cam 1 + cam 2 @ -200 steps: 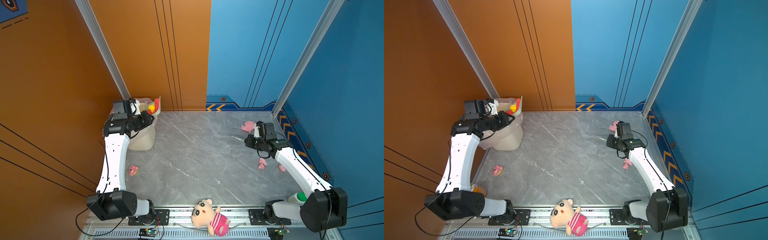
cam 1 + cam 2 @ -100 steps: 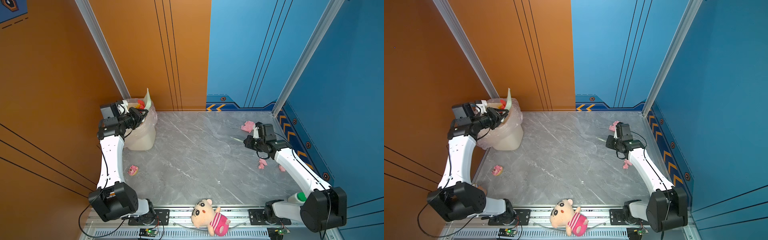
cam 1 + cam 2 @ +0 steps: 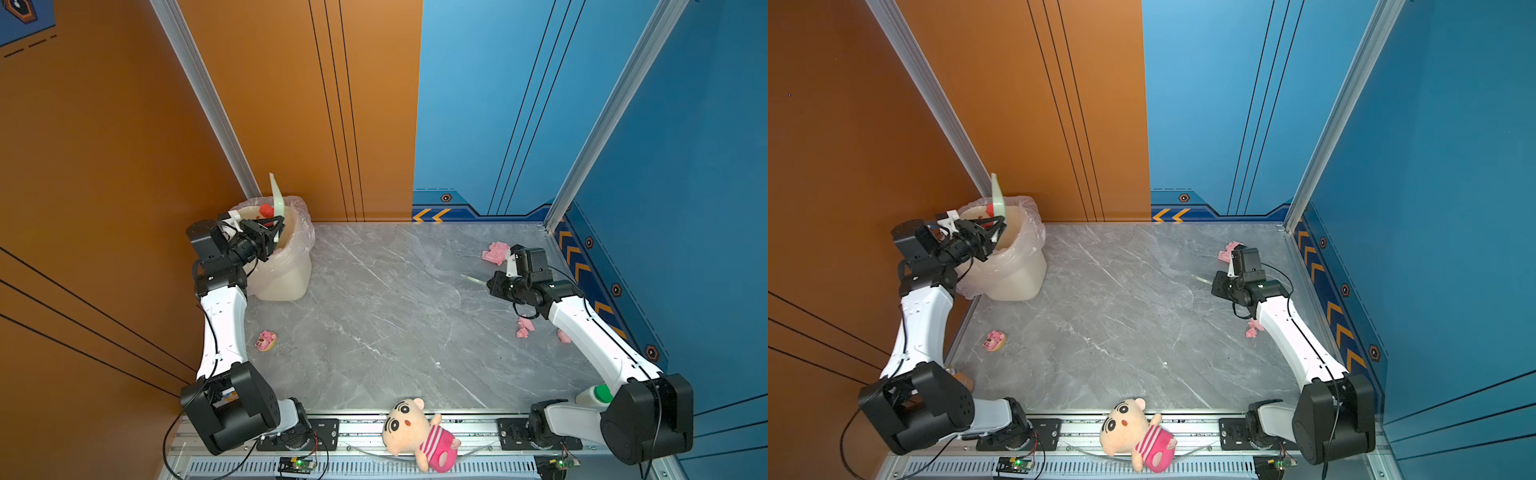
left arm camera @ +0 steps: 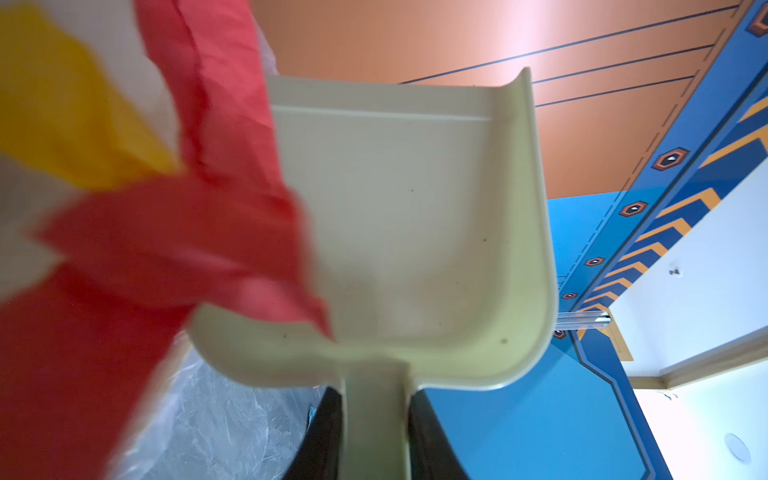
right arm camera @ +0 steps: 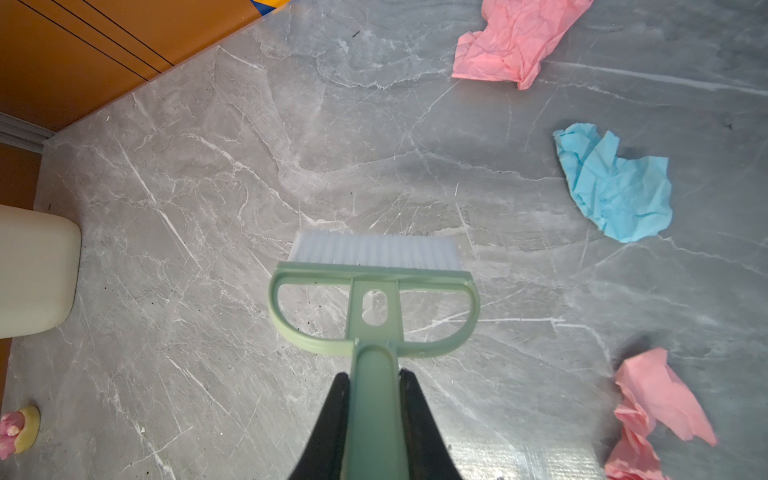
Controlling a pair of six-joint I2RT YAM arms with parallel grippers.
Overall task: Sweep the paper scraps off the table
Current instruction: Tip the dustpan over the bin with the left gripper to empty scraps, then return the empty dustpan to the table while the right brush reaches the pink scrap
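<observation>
- My left gripper (image 4: 374,436) is clamping tight on the dustpan (image 4: 415,216) handle, tipping red and yellow paper scraps (image 4: 166,232) over the bin (image 3: 291,270).
- My right gripper (image 5: 372,399) is pinching the brush (image 5: 374,291) handle over the table (image 5: 208,166), with pink and blue ones lying nearby.

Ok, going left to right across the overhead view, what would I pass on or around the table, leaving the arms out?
Lined bin → plush doll → pink paper scrap near the back → pink scraps closer in → green-capped bottle at the front right. The small pink toy lines up with the bin, so it is left out.
</observation>
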